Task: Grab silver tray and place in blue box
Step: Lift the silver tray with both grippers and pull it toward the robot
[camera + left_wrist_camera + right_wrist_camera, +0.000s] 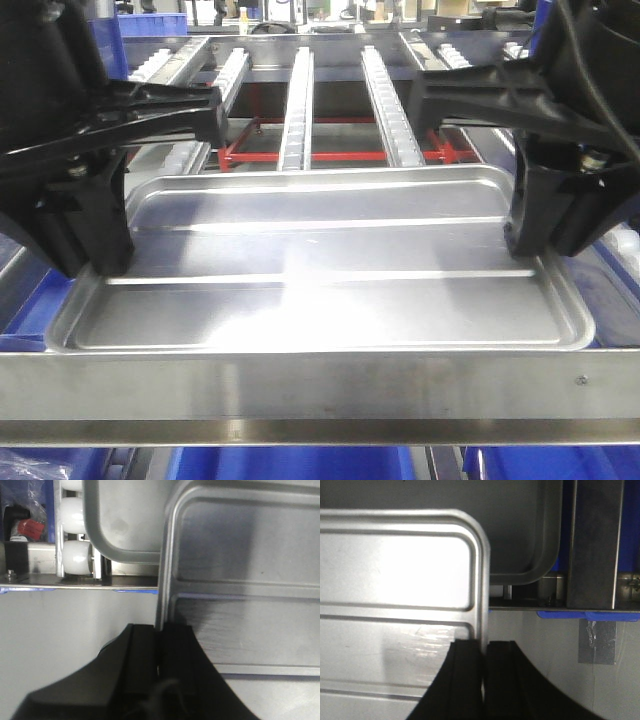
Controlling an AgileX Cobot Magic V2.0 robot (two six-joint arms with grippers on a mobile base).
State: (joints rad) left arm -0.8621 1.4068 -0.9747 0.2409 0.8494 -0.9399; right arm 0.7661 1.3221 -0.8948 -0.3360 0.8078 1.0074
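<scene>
The silver tray (320, 250) lies level in the middle of the front view, behind a steel rail, and two long ridges cross its recessed centre. My left gripper (95, 265) is shut on its left rim and my right gripper (530, 245) on its right rim. In the left wrist view the black fingers of the left gripper (160, 630) pinch the edge of the tray (250, 605). The right wrist view shows the right gripper (485, 644) clamped on the rim of the tray (395, 570) below its rounded corner. Blue plastic of the blue box (290, 465) shows below the rail.
A wide steel frame rail (320, 390) crosses the front. Roller rails (297, 100) and a red frame (330, 155) lie behind the tray. A second grey rounded-corner sheet (125, 530) sits under the tray's far corners beside white rollers (75, 557). A steel post (595, 545) stands at the right.
</scene>
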